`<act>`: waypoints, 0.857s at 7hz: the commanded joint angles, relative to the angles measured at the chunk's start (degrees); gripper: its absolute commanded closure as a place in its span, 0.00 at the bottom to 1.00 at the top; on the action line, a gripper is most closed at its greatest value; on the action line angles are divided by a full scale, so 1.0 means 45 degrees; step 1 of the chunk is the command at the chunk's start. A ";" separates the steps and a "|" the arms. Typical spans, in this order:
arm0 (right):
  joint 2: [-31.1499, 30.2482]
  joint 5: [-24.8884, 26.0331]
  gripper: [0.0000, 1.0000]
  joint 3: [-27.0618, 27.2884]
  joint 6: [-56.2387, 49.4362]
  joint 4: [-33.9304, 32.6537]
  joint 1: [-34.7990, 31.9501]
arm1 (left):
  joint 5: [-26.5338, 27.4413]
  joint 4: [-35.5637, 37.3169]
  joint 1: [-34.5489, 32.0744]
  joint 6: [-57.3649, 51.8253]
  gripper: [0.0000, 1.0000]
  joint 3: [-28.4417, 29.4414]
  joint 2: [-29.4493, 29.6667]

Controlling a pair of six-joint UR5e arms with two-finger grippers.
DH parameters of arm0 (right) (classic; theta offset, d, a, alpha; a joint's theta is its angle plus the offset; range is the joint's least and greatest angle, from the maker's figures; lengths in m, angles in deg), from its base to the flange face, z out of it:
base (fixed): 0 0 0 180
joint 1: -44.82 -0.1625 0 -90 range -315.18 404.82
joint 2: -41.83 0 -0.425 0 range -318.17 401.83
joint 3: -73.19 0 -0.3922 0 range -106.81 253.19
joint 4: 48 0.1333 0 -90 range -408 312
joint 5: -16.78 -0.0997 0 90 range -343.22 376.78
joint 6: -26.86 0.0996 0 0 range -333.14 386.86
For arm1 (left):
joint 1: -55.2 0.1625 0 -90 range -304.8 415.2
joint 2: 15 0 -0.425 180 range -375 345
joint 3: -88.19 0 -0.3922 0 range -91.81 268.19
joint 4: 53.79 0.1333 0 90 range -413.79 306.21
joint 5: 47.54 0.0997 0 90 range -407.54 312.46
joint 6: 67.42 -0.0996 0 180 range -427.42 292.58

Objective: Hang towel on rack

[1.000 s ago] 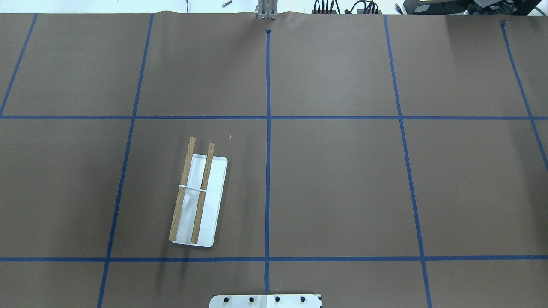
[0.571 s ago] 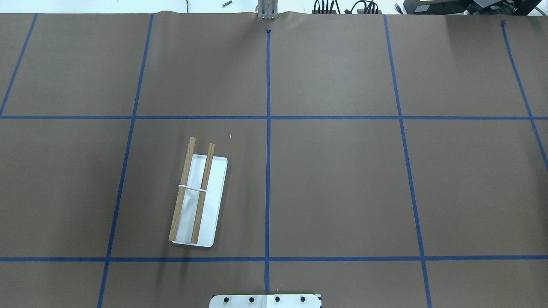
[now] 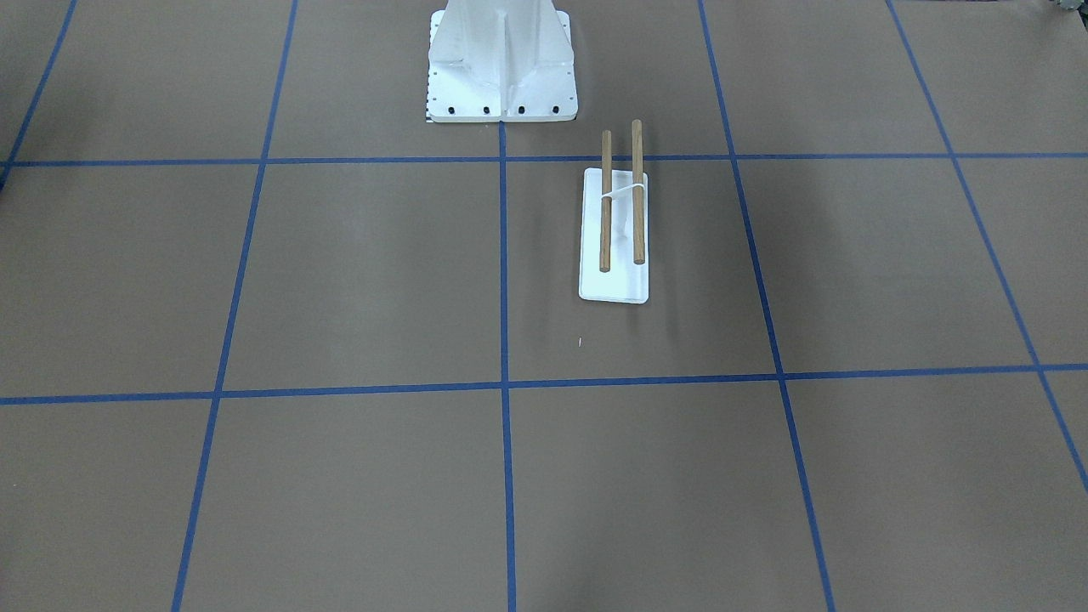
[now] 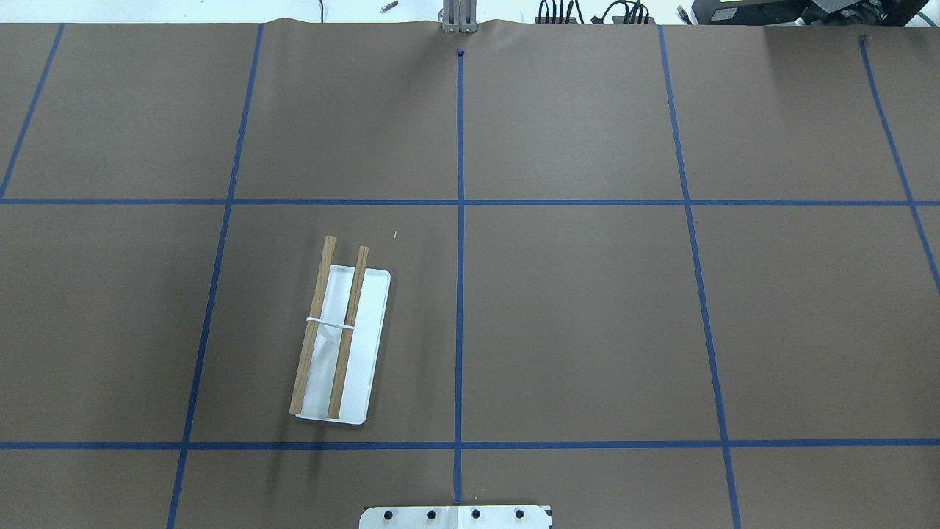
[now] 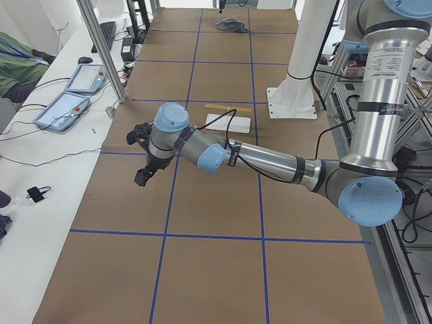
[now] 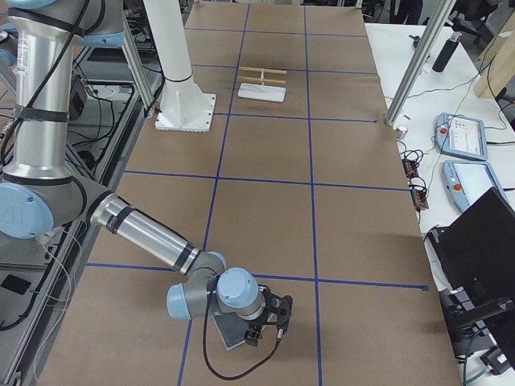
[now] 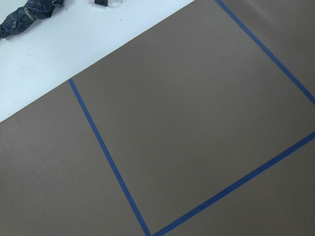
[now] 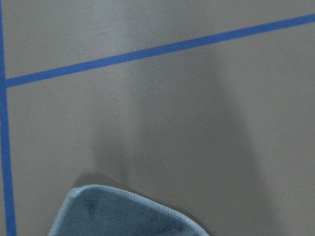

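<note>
Towel (image 8: 123,216) lies flat at bench (image 4: 587,330) right end, well apart from rack (image 4: 334,330); right gripper (image 6: 265,326) hovers over it, left gripper (image 5: 143,169) over bare bench. Fingers' state: open, both arms. Suggest pinching one stitched edge, lifting clear before carrying.

White-based rack (image 3: 614,223) (two wooden rods), near robot pedestal (image 3: 501,64), blue-taped table (image 3: 340,280)

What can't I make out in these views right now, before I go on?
- The right tool in its own wrist view: it shows only in the exterior right view.
- The same for the left tool: exterior left view only.
- The towel: partly hidden by the right arm; the right wrist view's bottom edge cuts off all but a corner.
- Overhead and front views: the rack shows, but tools and towel lie outside the frame.
</note>
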State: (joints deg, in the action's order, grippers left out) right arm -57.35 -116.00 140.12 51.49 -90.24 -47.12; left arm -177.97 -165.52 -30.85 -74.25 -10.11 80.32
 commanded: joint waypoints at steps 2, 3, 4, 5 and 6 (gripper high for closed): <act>-0.0010 0.0111 0.19 -0.0850 0.3391 0.1242 0.0508 | 0.0002 -0.0132 0.0000 -0.0006 0.01 -0.0069 0.0010; 0.0067 0.0112 0.21 -0.0831 0.4225 0.1320 0.0935 | -0.0017 -0.0132 0.0000 -0.0006 0.01 -0.0089 0.0010; 0.0107 0.0305 0.25 -0.0831 0.4929 0.1688 0.1423 | -0.0017 -0.0151 0.0000 -0.0006 0.01 -0.0108 0.0010; 0.0030 0.0346 0.31 -0.0870 0.5420 0.2039 0.1679 | -0.0017 -0.0364 0.0000 -0.0006 0.01 -0.0051 0.0010; -0.0029 0.0327 0.47 -0.0928 0.5869 0.2198 0.1759 | -0.0017 -0.0463 0.0000 0.0013 0.01 -0.0031 0.0010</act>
State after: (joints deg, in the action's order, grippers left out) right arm -57.19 -114.64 136.21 74.93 -81.68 -40.27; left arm -178.05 -166.92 -30.85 -74.26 -10.39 80.36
